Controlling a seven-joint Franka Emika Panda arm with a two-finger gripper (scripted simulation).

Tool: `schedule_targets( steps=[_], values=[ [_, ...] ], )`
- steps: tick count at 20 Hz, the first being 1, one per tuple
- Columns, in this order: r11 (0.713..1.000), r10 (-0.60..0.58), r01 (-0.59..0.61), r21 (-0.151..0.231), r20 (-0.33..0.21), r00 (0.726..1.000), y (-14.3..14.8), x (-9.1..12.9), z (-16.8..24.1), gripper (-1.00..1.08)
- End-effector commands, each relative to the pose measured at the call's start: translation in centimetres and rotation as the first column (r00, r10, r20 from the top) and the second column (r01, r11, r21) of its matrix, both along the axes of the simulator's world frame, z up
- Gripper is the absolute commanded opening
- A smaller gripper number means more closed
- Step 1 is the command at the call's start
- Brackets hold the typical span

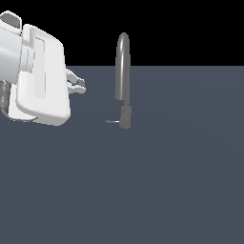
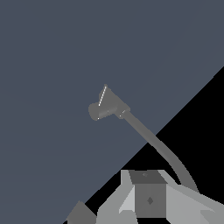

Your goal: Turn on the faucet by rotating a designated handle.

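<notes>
a flat, dark blue-grey tabletop [image 1: 181,181] fills the lower part of the exterior view, meeting a plain black background [image 1: 190,28] above.

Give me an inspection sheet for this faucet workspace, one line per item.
Surface: flat, plain slate-grey floor.
Job's things: faucet upright; handle sticks out from its base toward the exterior view's left, untouched.
Clutter: nothing seen.
End effector: end effector apart from the faucet, on the exterior view's left, holding nothing; open or shut cannot be told.
Cables: grey ribbed hose at the arm.
Surroundings: black background.
</notes>
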State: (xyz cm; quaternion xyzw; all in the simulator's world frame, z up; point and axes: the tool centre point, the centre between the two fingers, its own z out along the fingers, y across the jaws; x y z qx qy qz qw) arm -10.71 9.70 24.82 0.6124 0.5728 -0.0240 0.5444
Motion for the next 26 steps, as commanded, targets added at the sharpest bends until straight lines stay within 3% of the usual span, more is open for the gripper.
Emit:
schedule_targets(
  steps=[1,13,19,26],
  values=[
    [0.999,0.039,-0.039,-0.036,0.0,0.999,0.0,0.3,-0.9,-1.0],
    [0.954,0.216,-0.216,-0.207,-0.022,0.976,-0.3,1.7,-4.9,-1.0],
    [0.908,0.3,-0.3,-0.291,-0.045,0.953,-0.7,2.5,-6.9,-1.0],
    [0.836,0.391,-0.391,-0.385,-0.081,0.917,-1.4,3.4,-9.3,-1.0]
  ],
)
